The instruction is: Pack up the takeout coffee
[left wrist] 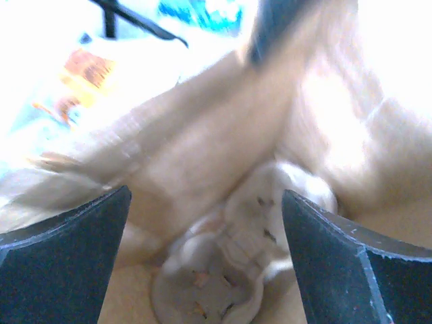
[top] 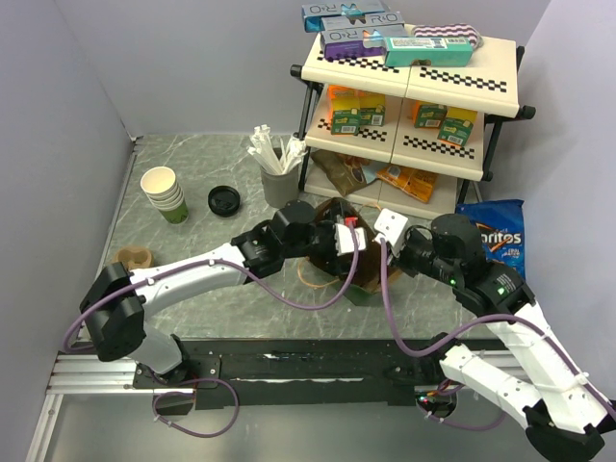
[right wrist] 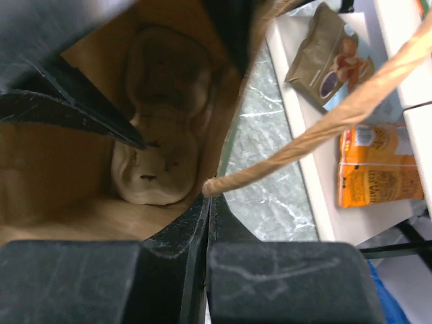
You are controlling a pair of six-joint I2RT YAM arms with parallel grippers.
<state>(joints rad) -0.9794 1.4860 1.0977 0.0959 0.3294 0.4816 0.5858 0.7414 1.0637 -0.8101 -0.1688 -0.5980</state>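
The main risk is at the mouth of the brown paper bag [right wrist: 61, 216]. The left gripper [left wrist: 206, 196] hangs inside it with its black fingers spread wide and holding nothing. If it comes out crooked, a finger could hook the paper rim, then drag or tear the bag. The right gripper [right wrist: 208, 202] is clamped flat on a thin edge of the bag's wall, just where the twisted paper handle [right wrist: 317, 128] leaves it. A tug from the other arm could pull that edge free and let the mouth sag shut.

A pale moulded pulp cup tray [right wrist: 158, 155] lies at the bottom of the bag, and the views do not show whether it sits level. If it is tilted, a cup set into it could lean and spill.

A short stack of paper cups, with a round black plastic lid [top: 223, 200] lying beside it, stands on the table well apart from the bag. It is left of the grey holder of white cutlery [top: 279, 183], so fetching it risks brushing that holder.

The left arm stretches from its base across to the centre, with its wrist dipped into the bag. The right arm bends inward from the right, its wrist held at the bag's right rim.
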